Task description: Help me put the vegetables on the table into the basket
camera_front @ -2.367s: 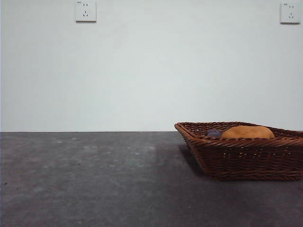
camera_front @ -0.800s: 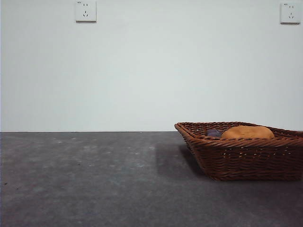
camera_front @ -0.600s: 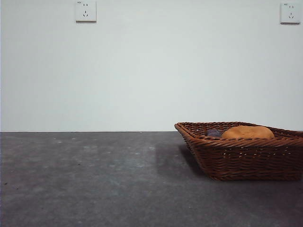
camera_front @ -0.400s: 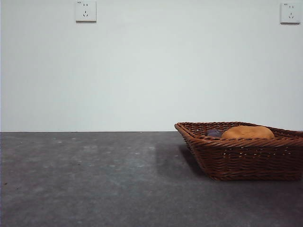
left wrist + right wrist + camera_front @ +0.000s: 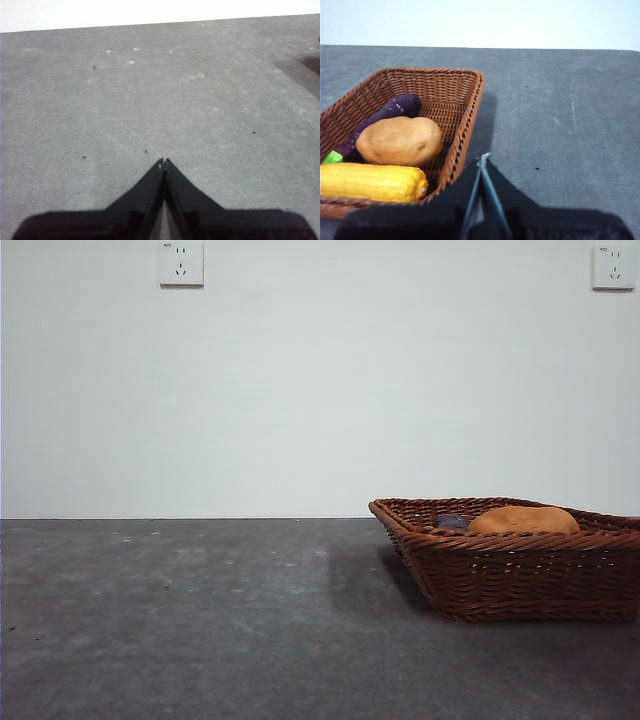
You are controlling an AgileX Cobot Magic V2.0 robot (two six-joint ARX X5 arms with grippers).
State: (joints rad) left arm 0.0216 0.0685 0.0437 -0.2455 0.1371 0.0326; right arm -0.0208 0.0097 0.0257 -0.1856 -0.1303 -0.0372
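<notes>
Writing: none readable.
Basket (image 5: 465,107): reddish-brown wicker — holds corn (image 5: 372,182), potato (image 5: 400,141), eggplant (image 5: 390,112), beside right gripper (image 5: 482,161), jaws pressed together.
Left gripper (image 5: 163,162): closed too, empty — over table (image 5: 160,90).

Spreading wide and flat, a dark grey mottled table (image 5: 200,620), speckled with small pale and dark flecks. Sitting directly on it toward one side, a reddish-brown wicker basket (image 5: 520,575), casting a soft shadow across the surface beside it.
</notes>
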